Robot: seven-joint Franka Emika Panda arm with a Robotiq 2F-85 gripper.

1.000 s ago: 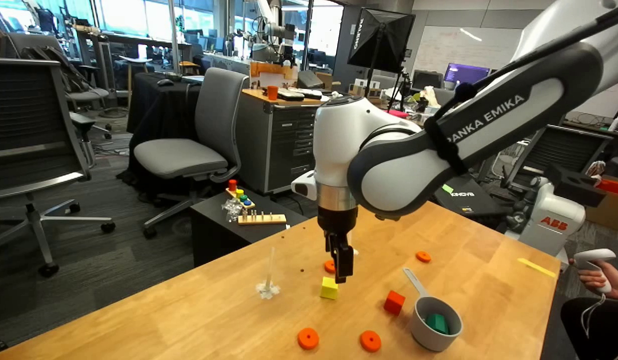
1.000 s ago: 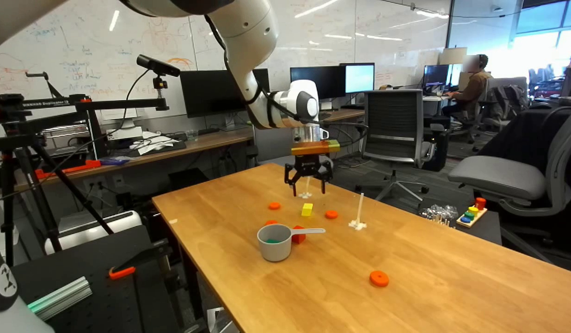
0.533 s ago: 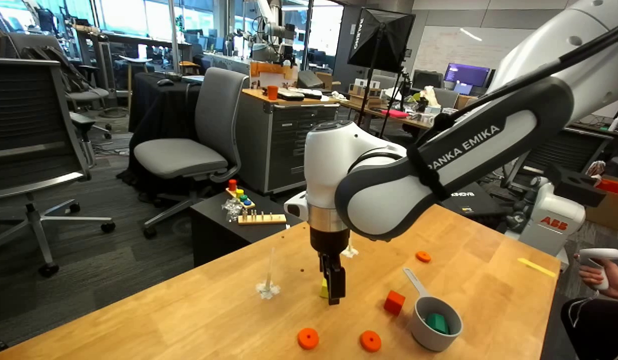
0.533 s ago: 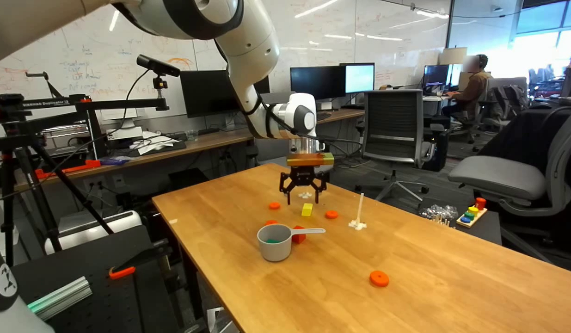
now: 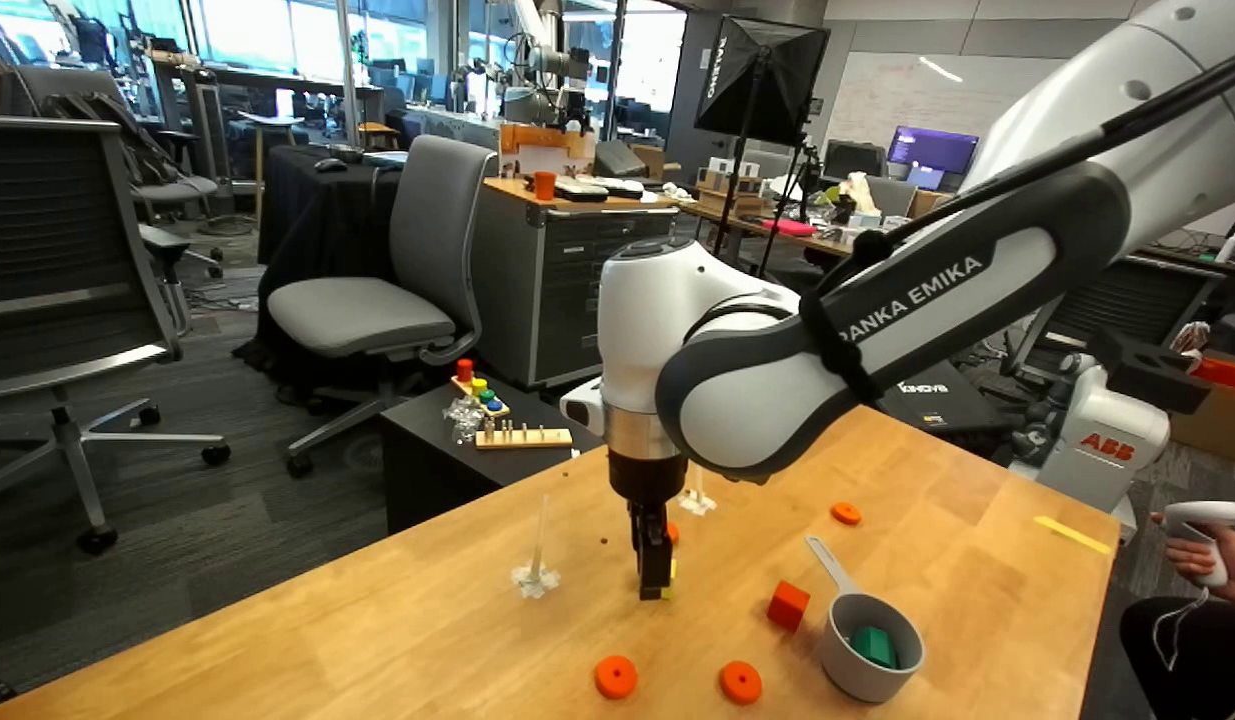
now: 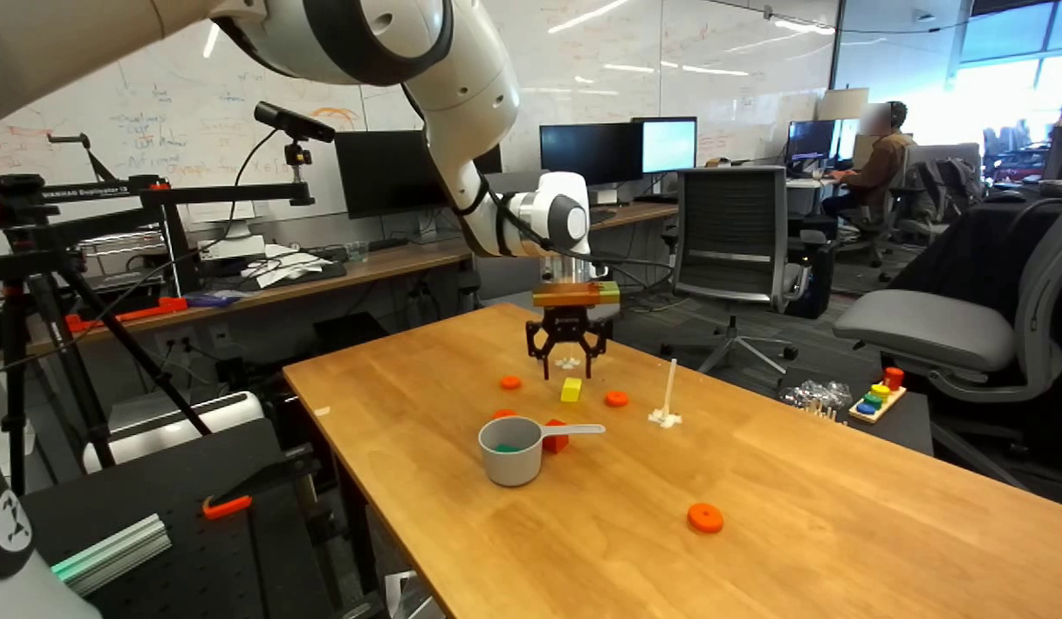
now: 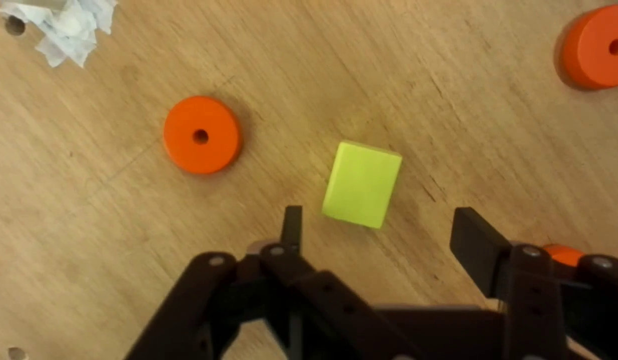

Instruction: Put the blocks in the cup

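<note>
Fingers (image 5: 654, 575), black, jointed, mask most of yellow rectangular block (image 7: 363, 185) on wooden counter (image 6: 840, 516) in exterior view; wrist view shows block whole, fingers wide. Green block (image 6: 507, 448) barely visible inside grey long-handled cup (image 6: 511, 468); red cube (image 6: 560, 444) partly behind.

Bg windows (image 5: 267, 38) overexp., whiteboard (image 6: 599, 47) w/ glare
</note>
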